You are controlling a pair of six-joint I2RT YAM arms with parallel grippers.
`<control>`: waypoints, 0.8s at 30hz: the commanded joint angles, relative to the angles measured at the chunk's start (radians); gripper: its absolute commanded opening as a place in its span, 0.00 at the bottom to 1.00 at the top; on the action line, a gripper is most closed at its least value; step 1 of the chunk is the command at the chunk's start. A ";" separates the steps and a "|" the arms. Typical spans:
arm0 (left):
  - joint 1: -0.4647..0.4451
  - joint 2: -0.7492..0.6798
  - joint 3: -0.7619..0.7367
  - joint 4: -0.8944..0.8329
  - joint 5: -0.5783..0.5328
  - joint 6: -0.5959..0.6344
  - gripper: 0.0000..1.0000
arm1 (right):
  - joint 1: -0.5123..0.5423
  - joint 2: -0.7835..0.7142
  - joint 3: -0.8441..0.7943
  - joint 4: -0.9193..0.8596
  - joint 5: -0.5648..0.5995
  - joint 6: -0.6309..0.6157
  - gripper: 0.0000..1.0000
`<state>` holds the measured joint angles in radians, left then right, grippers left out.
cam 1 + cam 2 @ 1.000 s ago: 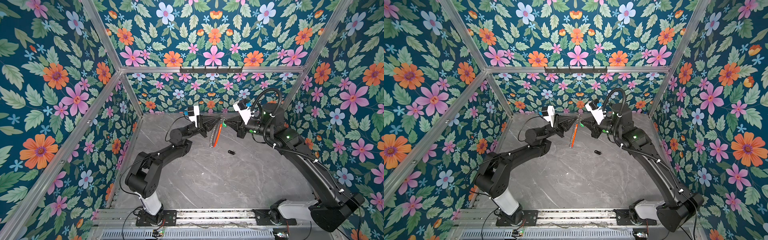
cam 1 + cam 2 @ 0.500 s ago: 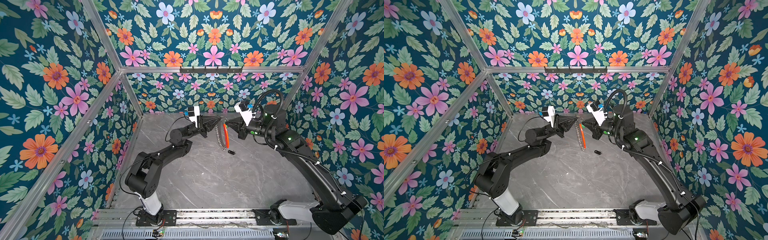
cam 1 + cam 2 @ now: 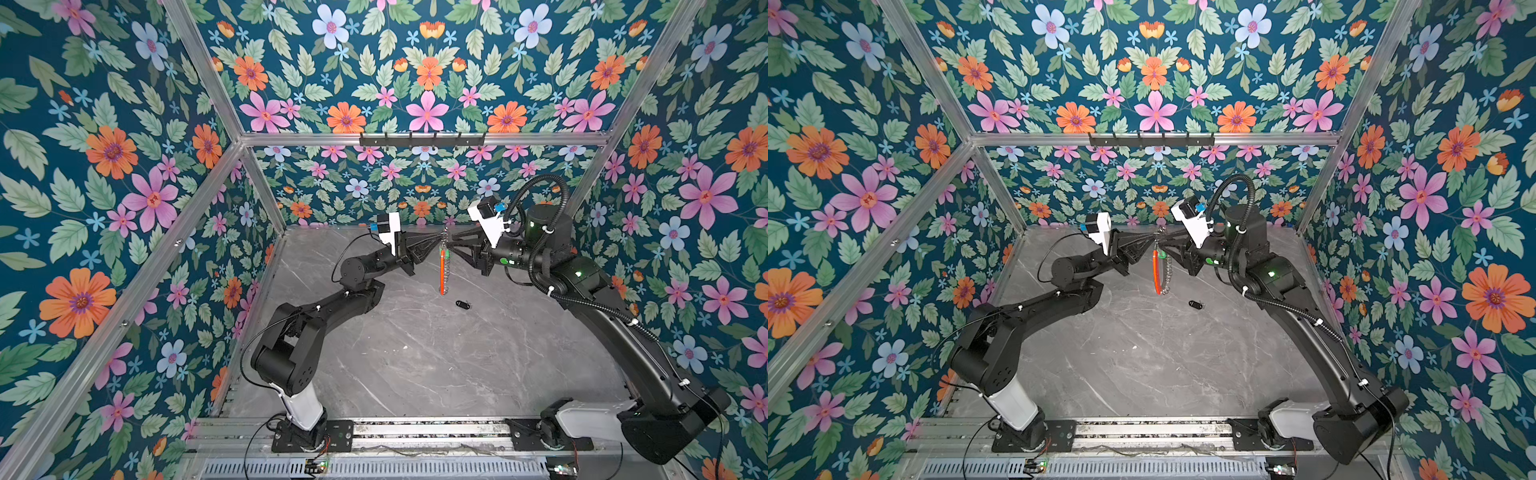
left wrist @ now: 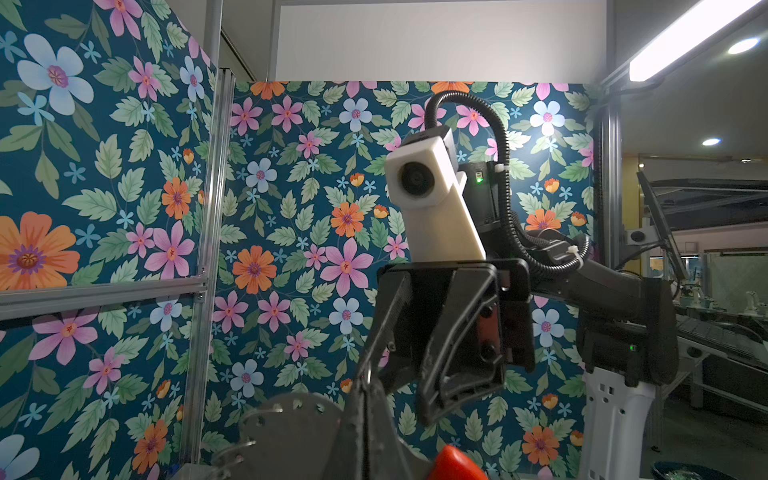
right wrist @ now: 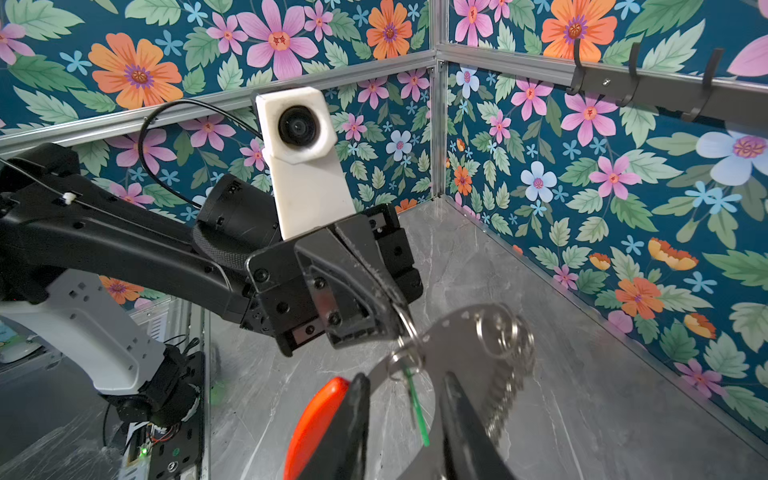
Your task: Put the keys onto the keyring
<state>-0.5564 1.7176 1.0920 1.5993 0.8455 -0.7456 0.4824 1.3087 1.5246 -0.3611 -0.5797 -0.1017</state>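
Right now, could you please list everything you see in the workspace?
keyring: one, grey with red-orange arc and silver split rings, hanging edge-on above the table.
green-tagged key: one, green, hanging at a split ring of the keyring.
black-fob key: one, black, lying on the table, apart from the keyring.
hook rail: one, black, on the back wall.
table: one, grey marble.
left gripper: one, black, shut on the keyring's top.
right gripper: one, black, open, around the green-tagged key.
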 commanded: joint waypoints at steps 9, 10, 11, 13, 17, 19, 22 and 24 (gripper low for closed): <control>0.000 -0.003 0.005 0.040 0.007 -0.008 0.00 | 0.000 0.037 0.028 0.042 -0.058 0.032 0.21; -0.001 -0.001 0.005 0.040 0.009 -0.008 0.00 | 0.000 0.037 0.026 0.042 -0.059 0.032 0.20; -0.002 -0.002 0.004 0.040 0.009 -0.009 0.00 | 0.001 0.036 0.026 0.042 -0.059 0.033 0.16; -0.002 0.000 0.005 0.040 0.008 -0.009 0.00 | 0.001 0.035 0.026 0.043 -0.058 0.034 0.14; -0.002 0.003 0.009 0.040 0.011 -0.014 0.00 | 0.001 0.039 0.026 0.047 -0.058 0.034 0.11; -0.002 0.004 0.005 0.042 0.011 -0.015 0.00 | 0.001 0.044 0.026 0.048 -0.062 0.037 0.06; -0.002 0.004 -0.006 0.047 0.010 -0.014 0.00 | 0.003 0.054 0.022 0.053 -0.063 0.043 0.00; -0.002 0.000 -0.025 0.049 0.012 -0.009 0.00 | 0.009 0.062 0.012 0.059 -0.064 0.054 0.00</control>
<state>-0.5556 1.7199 1.0790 1.6081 0.8417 -0.7555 0.4824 1.3613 1.5436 -0.3336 -0.6216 -0.0608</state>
